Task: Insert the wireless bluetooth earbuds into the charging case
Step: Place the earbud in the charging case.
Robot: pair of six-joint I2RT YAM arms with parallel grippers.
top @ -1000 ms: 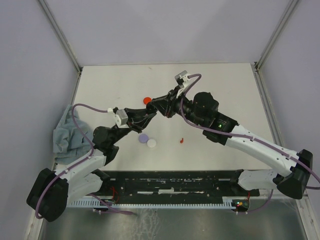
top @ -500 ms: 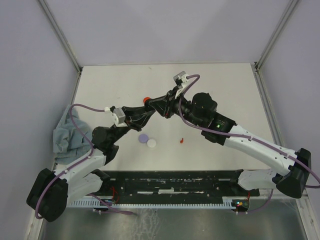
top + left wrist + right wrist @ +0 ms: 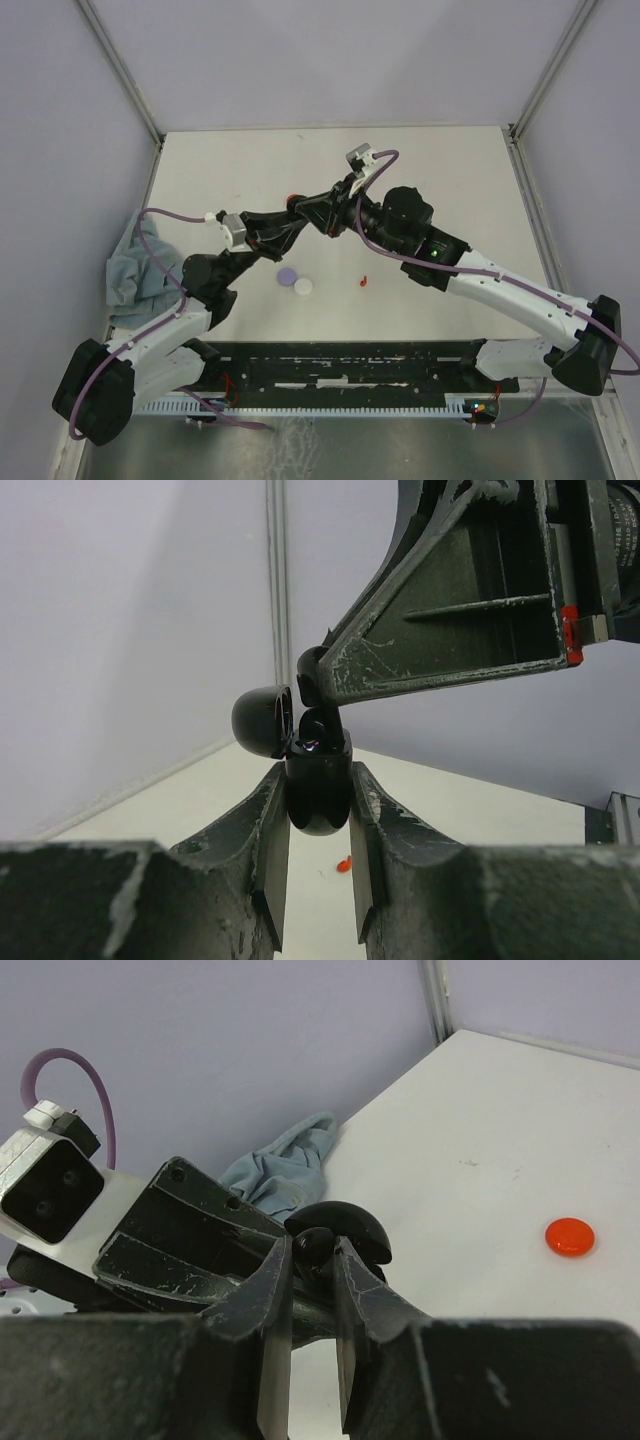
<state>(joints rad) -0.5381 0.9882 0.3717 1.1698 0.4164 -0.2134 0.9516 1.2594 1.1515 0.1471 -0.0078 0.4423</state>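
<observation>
My left end effector (image 3: 318, 780) grips the open black charging case (image 3: 318, 810) above the surface (image 3: 450, 180). My right end effector (image 3: 312, 1265) pinches a black earbud (image 3: 319, 727) at its socket; next, probably, press it home and release.

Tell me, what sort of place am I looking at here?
Probably a robotics test booth, not a home: plain lavender walls box in a white table, and the black-and-white left arm and right arm are bolted side by side at its near edge.
</observation>
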